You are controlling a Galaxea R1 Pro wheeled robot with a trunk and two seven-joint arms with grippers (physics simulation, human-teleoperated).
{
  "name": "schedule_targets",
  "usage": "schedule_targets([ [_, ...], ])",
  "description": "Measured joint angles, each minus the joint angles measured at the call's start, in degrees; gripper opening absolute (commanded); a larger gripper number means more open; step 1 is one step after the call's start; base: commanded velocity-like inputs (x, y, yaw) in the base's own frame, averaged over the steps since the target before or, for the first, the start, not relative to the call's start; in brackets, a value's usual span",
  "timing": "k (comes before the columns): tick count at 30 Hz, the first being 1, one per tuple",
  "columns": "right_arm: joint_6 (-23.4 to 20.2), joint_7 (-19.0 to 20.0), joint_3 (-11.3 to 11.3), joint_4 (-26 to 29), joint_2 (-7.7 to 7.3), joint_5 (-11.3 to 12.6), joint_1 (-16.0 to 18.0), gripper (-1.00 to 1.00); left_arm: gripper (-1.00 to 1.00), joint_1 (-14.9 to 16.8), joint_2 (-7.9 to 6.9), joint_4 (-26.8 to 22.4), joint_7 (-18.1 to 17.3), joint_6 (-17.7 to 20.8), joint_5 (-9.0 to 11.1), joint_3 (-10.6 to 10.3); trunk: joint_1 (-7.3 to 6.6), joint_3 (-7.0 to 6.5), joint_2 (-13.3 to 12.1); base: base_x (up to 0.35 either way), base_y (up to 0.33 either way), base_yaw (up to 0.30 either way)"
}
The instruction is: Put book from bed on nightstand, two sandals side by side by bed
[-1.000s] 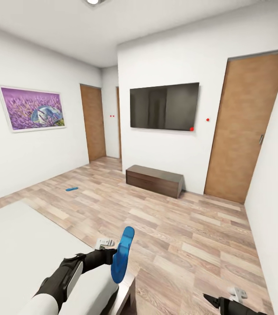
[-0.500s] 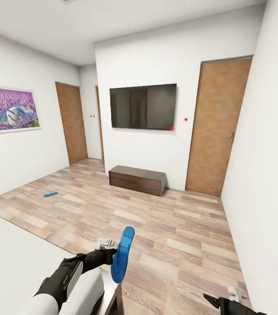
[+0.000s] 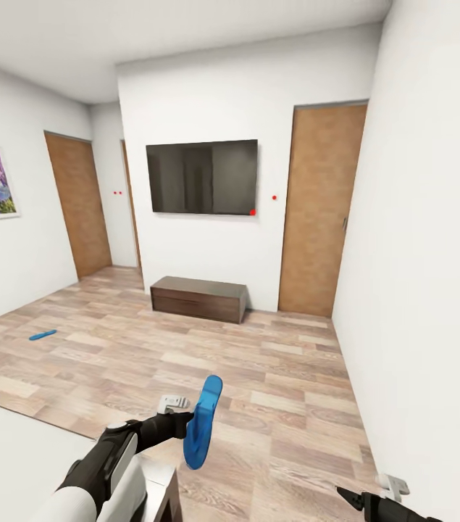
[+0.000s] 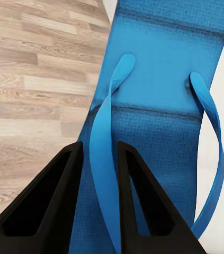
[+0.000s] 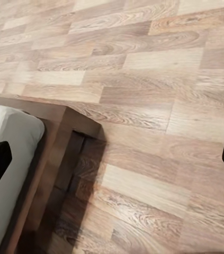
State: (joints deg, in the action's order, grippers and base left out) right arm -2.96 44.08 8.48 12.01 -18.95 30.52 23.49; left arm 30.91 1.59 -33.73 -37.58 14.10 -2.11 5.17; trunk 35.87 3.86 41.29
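Left hand (image 3: 186, 419) clamps sandal (image 3: 202, 422) strap over bed (image 5: 64, 119) corner; right hand (image 5: 112, 159) spread; open floor (image 3: 273, 391) ahead.

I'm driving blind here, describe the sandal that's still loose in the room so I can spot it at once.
Start at the wall-mounted TV with the long low dark cabinet under it, then scan the wood-plank floor toward the picture wall. The loose sandal lies flat and alone there, a small bright blue sliver on pale planks. Its twin, the held sandal, stands in the left gripper.
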Motion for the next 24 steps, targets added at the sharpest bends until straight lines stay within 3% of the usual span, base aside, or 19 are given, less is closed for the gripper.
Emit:
schedule_targets([
  [16,0.1,-0.05,-0.02,0.01,0.0,0.01,0.0,1.0,-1.0,0.0,0.0,0.0,0.05,0.0,0.0,0.0,0.0,0.0,0.0,0.0,0.0,-0.279],
  [24,0.4,-0.15,-0.09,0.01,0.01,0.0,0.02,1.0,-1.0,-0.01,-0.01,-0.04,0.04,0.01,0.08,0.01,0.0,0.0,0.0,0.0,0.0,-0.053],
])
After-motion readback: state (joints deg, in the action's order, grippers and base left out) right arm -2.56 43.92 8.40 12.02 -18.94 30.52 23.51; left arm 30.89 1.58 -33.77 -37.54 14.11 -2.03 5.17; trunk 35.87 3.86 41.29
